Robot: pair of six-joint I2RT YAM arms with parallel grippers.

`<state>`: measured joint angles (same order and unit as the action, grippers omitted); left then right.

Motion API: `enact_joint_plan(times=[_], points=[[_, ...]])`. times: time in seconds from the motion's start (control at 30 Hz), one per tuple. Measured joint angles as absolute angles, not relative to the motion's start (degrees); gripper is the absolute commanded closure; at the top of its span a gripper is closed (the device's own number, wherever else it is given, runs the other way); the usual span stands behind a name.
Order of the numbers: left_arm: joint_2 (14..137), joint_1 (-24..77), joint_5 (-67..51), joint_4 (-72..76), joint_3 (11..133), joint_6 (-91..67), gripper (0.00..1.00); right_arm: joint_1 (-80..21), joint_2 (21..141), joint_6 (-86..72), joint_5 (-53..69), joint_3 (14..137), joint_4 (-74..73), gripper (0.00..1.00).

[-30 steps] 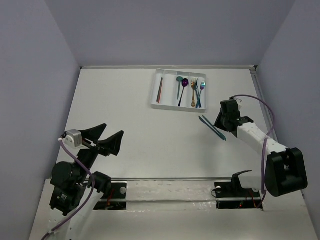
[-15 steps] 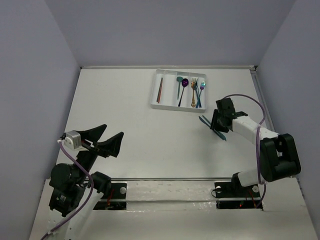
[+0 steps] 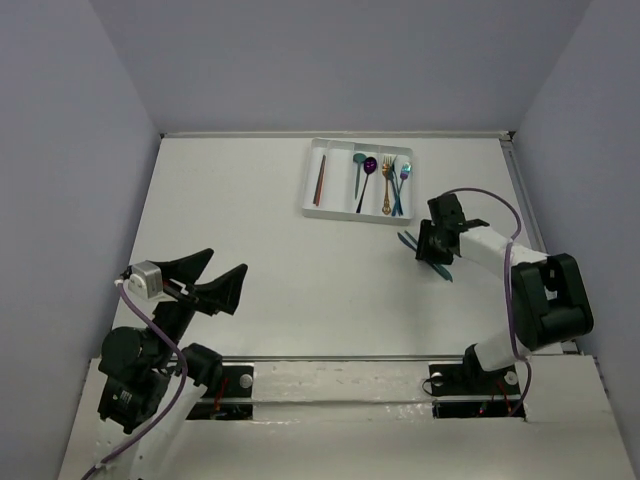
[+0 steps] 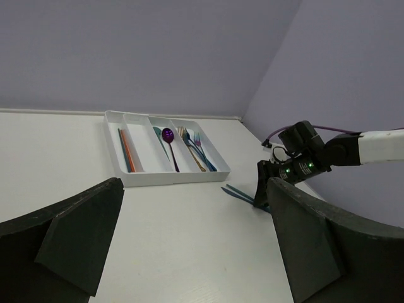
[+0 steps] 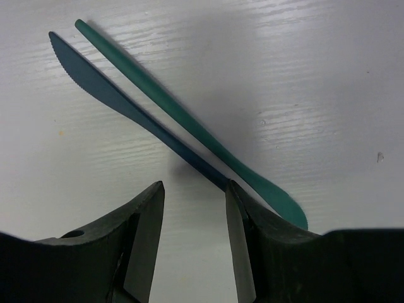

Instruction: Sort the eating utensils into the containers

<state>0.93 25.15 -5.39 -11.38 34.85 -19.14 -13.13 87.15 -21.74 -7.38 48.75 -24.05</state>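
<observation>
Outstanding stock, two pieces: one blue knife point(image 5: 120, 98) and one teal knife point(image 5: 183, 117), both flat on the worktop point(image 3: 250, 200), outside the tray and near its right front corner. They lie at a shallow angle and converge toward the ends nearest the right arm; we cannot tell whether they touch there. Attending them: the right pincer point(image 5: 194, 240), spread, low over the worktop, with one finger on each side of the blue knife's near end and gripping nothing; the teal knife runs just outside that gap. Filed stock, in the white tray point(image 3: 308, 195) at the far side of the worktop: red-orange chopsticks point(image 3: 320, 180) alone in the left compartment; a teal spoon point(image 3: 357, 168) and a purple spoon point(image 3: 368, 170) side by side in the third; a gold fork point(image 3: 386, 185) and a blue fork point(image 3: 397, 190) further right, with one more small iridescent piece beside them that we cannot identify. We cannot make out the dividers on that right side well enough to say which slot each fork occupies. Idle: the left pincer point(image 4: 196, 252), spread and empty, raised near its own base, well apart from tray and knives. Our assessment: sorting is largely complete, we see no other loose utensils on the worktop, and what is left is to lift each knife and lay it in a compartment.
</observation>
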Motion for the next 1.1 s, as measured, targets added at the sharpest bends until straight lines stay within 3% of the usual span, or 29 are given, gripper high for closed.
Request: enact_joint_plan(times=[0.43,0.77,1.1], points=[[0.9,25.1,-5.4,-11.4,34.9,-19.1,0.01,-13.2,89.0,-20.9,-5.3,49.9,-24.0,0.52],[0.9,25.1,-5.4,-11.4,34.9,-19.1,0.01,-18.0,89.7,-21.2,-4.6,50.4,-24.1,0.67],[0.9,25.1,-5.4,-11.4,34.9,-19.1,0.01,-20.7,89.6,-22.5,-4.7,50.9,-26.1,0.69]])
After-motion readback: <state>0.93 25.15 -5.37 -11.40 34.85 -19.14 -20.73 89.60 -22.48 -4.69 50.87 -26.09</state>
